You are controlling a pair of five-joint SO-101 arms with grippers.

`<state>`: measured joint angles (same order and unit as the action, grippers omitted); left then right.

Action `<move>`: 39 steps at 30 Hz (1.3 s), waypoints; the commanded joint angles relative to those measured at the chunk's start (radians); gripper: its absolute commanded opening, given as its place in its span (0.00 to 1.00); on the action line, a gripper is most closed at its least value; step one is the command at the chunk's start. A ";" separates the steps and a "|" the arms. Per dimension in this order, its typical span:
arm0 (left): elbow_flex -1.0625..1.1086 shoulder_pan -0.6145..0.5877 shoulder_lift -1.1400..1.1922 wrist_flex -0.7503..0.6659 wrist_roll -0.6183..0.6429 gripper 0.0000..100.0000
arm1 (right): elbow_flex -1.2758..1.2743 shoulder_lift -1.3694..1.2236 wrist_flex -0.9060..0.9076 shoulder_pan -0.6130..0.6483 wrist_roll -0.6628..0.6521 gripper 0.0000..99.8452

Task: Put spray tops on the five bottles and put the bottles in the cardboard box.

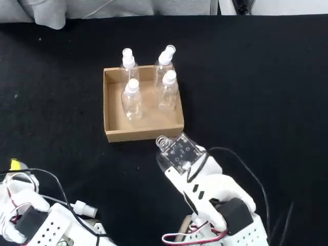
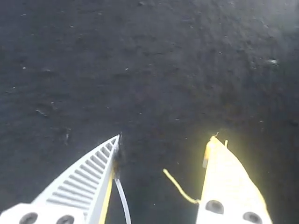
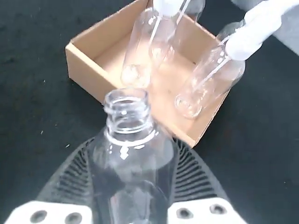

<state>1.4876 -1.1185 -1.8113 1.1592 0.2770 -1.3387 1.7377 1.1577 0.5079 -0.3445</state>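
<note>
A cardboard box point(image 1: 110, 110) stands mid-table with several clear bottles point(image 1: 132, 98) upright inside, each wearing a white spray top point(image 1: 127, 55). My right gripper point(image 1: 179, 156) is shut on a clear bottle point(image 1: 174, 148) with no top. That bottle lies tilted, its open neck point(image 3: 127, 109) pointing at the box's near wall point(image 3: 88, 70). Four capped bottles point(image 3: 208, 77) rise beyond that wall. My left gripper point(image 2: 166, 140) is open over bare black cloth, a thin white tube point(image 2: 122, 200) beside its white finger. A loose spray top point(image 1: 84, 208) sits by the left arm point(image 1: 36, 223).
Black cloth point(image 1: 256, 92) covers the whole table, with free room to either side of the box. Grey fabric point(image 1: 51, 13) lies along the far edge. Cables point(image 1: 56, 187) trail around both arm bases at the near edge.
</note>
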 commanded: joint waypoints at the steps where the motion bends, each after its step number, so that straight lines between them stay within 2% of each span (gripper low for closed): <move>1: -0.073 0.039 -0.011 0.002 -0.035 0.27 | -0.002 0.036 -0.032 -0.031 0.011 0.01; 4: -0.079 0.058 -0.011 0.002 -0.087 0.27 | -0.005 0.038 -0.032 -0.031 0.011 0.01; 17: -0.177 0.067 -0.002 0.011 -0.092 0.27 | -0.013 0.038 -0.032 -0.031 0.051 0.01; 22: -0.176 0.137 -0.002 0.011 -0.124 0.27 | -0.044 0.038 -0.068 -0.031 0.049 0.01; 30: -0.196 0.174 -0.002 0.012 -0.153 0.27 | -0.044 0.038 -0.069 -0.031 0.051 0.01; 34: -0.252 0.214 0.000 0.069 -0.175 0.27 | -0.054 0.038 -0.074 -0.031 0.051 0.01; 39: -0.272 0.255 0.041 0.071 -0.178 0.27 | -0.054 0.038 -0.075 -0.031 0.051 0.01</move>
<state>1.2896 -0.8991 -1.8205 1.2283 0.1082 -1.3909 1.7561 1.1224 0.5079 -0.3015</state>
